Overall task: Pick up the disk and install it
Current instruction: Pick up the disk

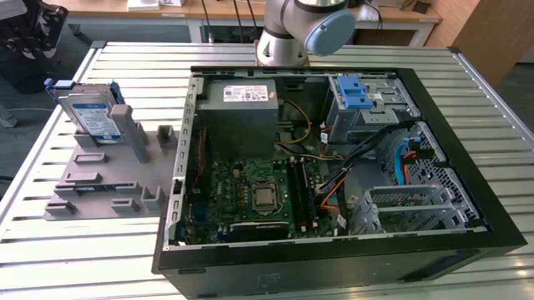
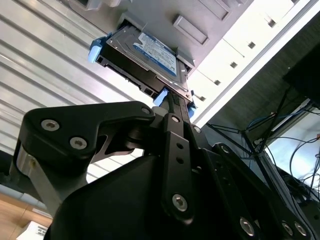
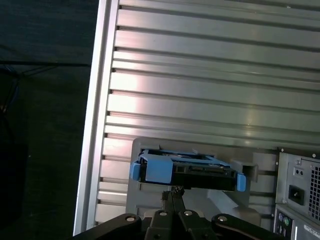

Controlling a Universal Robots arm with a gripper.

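Well, the disk (image 1: 90, 115) stood on its edge in the grey holder (image 1: 109, 187) on the table (image 1: 84, 256). In the exterior view it was at about ten o'clock from the open computer case (image 1: 467, 156). In the first wrist view the gripper (image 3: 172, 191) was closed on nothing, not touching the disk.

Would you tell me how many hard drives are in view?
1. The disk stands on edge in the grey holder at the exterior view's left, outside the computer case. The case's drive bays may hide others.
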